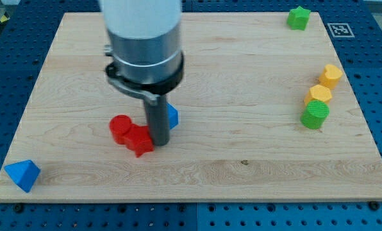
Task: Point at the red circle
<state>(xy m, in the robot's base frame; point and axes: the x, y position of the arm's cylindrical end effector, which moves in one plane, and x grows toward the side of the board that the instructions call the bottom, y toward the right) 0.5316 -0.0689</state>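
Red circle (120,128), a short round block, lies left of the wooden board's (242,160) middle, toward the view's bottom, and touches a second red block (138,140) of an angular, star-like shape just to its right. My tip (159,143) stands on the board right beside that angular red block, on its right edge, so the angular piece sits between my tip and the red circle; the rod has no jaws and holds nothing. A blue block (172,116) peeks out from behind the rod on the view's right, its shape mostly hidden. A blue triangular block (22,174) rests at the bottom left corner. A green block (298,17) sits at the top right, and further down the right side two yellow blocks (325,85) touch each other above a green round block (315,114)
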